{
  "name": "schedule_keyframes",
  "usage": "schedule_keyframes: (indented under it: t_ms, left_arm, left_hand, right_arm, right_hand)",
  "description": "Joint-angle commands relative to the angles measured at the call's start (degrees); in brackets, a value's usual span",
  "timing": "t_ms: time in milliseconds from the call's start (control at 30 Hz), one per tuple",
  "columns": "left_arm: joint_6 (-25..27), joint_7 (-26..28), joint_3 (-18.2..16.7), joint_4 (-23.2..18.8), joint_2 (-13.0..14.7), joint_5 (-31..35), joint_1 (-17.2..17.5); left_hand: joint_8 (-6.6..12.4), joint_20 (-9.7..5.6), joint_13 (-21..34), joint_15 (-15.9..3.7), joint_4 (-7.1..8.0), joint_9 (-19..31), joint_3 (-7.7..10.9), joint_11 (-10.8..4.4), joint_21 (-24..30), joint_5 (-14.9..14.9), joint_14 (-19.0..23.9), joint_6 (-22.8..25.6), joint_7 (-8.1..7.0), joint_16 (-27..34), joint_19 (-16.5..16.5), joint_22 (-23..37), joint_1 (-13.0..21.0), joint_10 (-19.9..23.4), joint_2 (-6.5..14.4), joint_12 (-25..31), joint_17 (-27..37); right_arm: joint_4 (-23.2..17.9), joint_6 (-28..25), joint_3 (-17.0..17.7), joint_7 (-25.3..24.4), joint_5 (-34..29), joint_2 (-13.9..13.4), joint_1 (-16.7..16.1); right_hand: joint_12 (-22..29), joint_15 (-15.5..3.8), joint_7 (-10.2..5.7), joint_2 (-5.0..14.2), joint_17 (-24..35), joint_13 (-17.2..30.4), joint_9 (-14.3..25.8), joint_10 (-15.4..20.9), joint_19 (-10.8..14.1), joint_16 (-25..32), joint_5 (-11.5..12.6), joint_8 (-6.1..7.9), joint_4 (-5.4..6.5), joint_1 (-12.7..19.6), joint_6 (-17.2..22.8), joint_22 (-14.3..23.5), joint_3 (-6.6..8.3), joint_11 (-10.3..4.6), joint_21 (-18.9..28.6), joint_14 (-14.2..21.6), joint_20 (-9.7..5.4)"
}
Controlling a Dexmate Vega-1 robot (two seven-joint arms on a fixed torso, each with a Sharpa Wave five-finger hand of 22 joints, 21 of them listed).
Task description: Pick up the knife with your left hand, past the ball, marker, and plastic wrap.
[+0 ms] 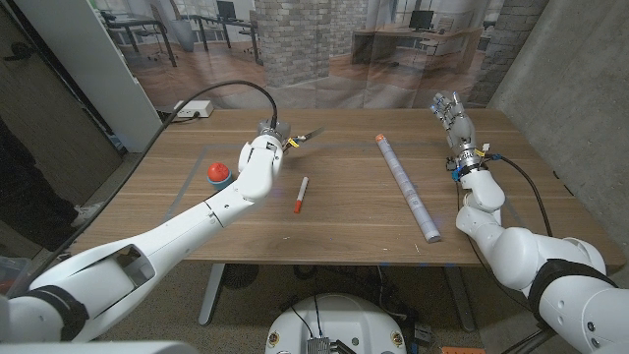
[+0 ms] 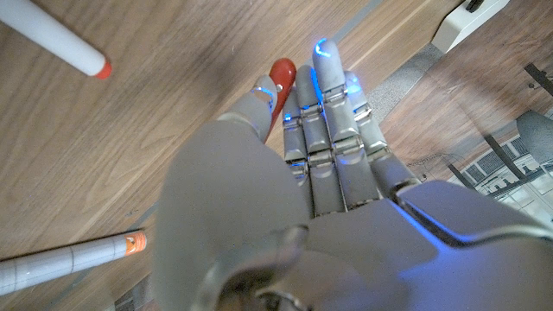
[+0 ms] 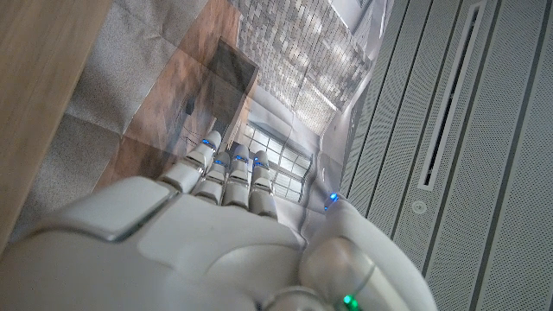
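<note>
Wooden surface under a printed office backdrop. Toward the left, ball resting by the left forearm. Beyond it, left hand at the far side, fingers straight and close together over a red handle, thumb against it; cannot tell whether gripping yet. Knife at that hand, dark blade poking out rightward. Nearer, marker; further right, wrap lying lengthwise. At far right, right hand raised, fingers spread, holding nothing. Probably light, stiff and thin: best pinched at the handle, clear of the blade.
</note>
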Motion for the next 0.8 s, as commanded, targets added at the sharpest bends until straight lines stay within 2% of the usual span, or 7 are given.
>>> schedule_keyframes:
  t_ms: [33,333,533,800]
  left_arm:
    - [-2.1,5.1,-1.9,-1.2,1.8,-3.2,0.7]
    - [-2.4,7.6,-2.8,-2.4,2.3,-4.2,1.3]
    - [-2.5,8.9,-3.3,-3.2,2.7,-4.8,2.0]
    - [-2.9,10.8,-4.0,-3.8,3.1,-5.3,2.4]
  left_hand:
    - [-0.14,-4.57,0.3,-13.82,-0.02,0.2,0.5,-10.65,0.3,3.1,11.4,8.4,-6.16,-0.2,-0.5,0.1,0.7,10.7,0.0,0.2,0.4]
    - [-0.39,-4.67,0.6,-13.86,-0.03,0.2,0.57,-10.93,0.7,3.4,11.7,8.5,-6.08,-0.4,-0.5,0.1,0.6,10.9,-0.1,0.2,0.7]
    - [-0.5,-4.71,0.8,-13.85,0.0,0.3,0.6,-10.6,0.8,3.5,11.8,8.5,-6.06,-0.5,-0.5,0.1,0.6,10.9,-0.1,0.1,0.9]
    - [-0.7,-4.7,1.0,-13.94,0.04,0.3,0.63,-10.54,1.0,3.7,11.8,8.5,-5.96,-0.6,-0.6,0.1,0.5,11.0,-0.1,0.0,1.2]
  right_arm:
    - [-9.3,-1.2,-7.6,-7.3,1.9,-1.5,-5.5]
    - [-15.0,-2.9,-11.7,-12.1,2.9,-3.5,-8.7]
    - [-18.9,-4.2,-13.8,-15.0,3.2,-5.1,-10.9]
    - [-22.5,-5.3,-16.2,-18.3,3.4,-6.6,-12.9]
  right_hand:
    - [-0.3,-0.2,0.16,0.05,-0.1,0.2,0.3,0.3,0.4,-0.1,0.4,-0.14,-0.45,0.6,0.4,0.2,-0.02,-0.43,-0.1,0.2,-1.47]
    - [-0.2,-0.27,0.14,0.06,-0.1,0.2,0.3,0.4,0.4,-0.1,0.4,-0.09,-0.51,0.6,0.7,0.2,-0.06,-0.48,-0.1,0.3,-1.47]
    - [-0.3,-0.27,0.13,0.08,-0.1,0.2,0.3,0.4,0.4,-0.1,0.5,-0.09,-0.54,0.6,0.7,0.2,-0.07,-0.4,-0.1,0.3,-1.47]
    - [-0.2,-0.31,0.13,0.07,-0.1,0.2,0.3,0.4,0.4,-0.1,0.5,-0.11,-0.58,0.6,0.8,0.2,-0.11,-0.37,-0.1,0.3,-1.55]
